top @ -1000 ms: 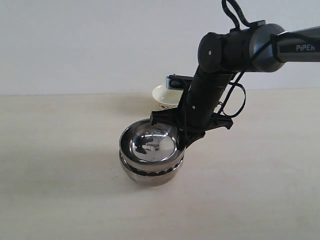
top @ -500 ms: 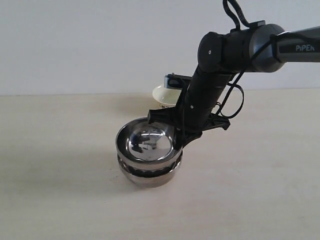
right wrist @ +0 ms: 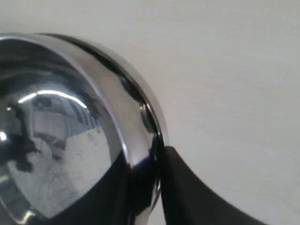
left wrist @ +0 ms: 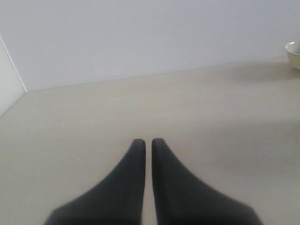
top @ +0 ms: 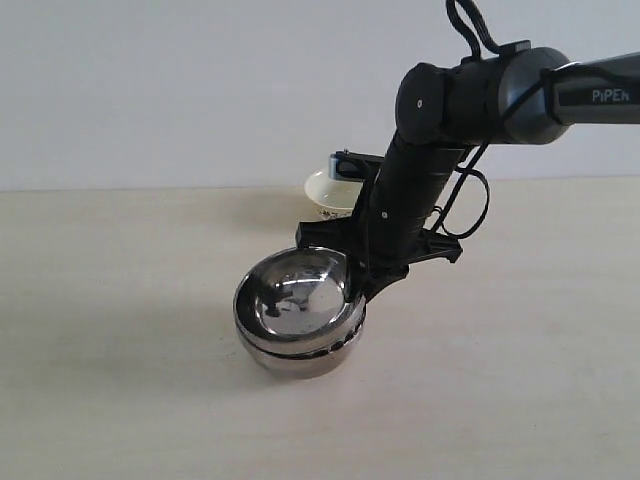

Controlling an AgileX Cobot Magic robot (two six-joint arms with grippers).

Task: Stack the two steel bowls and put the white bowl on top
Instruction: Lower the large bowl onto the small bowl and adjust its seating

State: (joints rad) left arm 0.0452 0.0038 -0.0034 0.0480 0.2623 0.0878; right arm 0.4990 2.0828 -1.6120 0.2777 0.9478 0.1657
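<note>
Left pincer [left wrist: 147, 143]: fingers nearly together, only a thin slit between them; grips nothing, hangs above bare table [top: 120, 300]; seen only in the left wrist view.
Right pincer [top: 358, 290]: opening, slightly apart around the right-hand rim of the upper steel bowl [top: 295, 300]; the outer finger [right wrist: 187, 192] lies against the outside wall, the rim runs between the fingers.
Upper steel bowl: lower centre of the exterior frame, nested inside the lower steel bowl [top: 300, 358], sitting slightly tilted; mouth up.
Lower steel bowl: on the table, directly beneath; only its outer wall shows under the upper rim.
White bowl [top: 328, 190]: centre of the frame, behind the steel pair, partly hidden by the right arm [top: 420, 190]; upright, apart from the stack.
Edges: the table's far edge meets a pale wall [top: 150, 90] across the middle of the frame.
Open room: wide bare table in the left half and along the bottom of the frame; more at the right, under the arm.
Count: steel bowls, two; white bowl, one; pincers, two.
</note>
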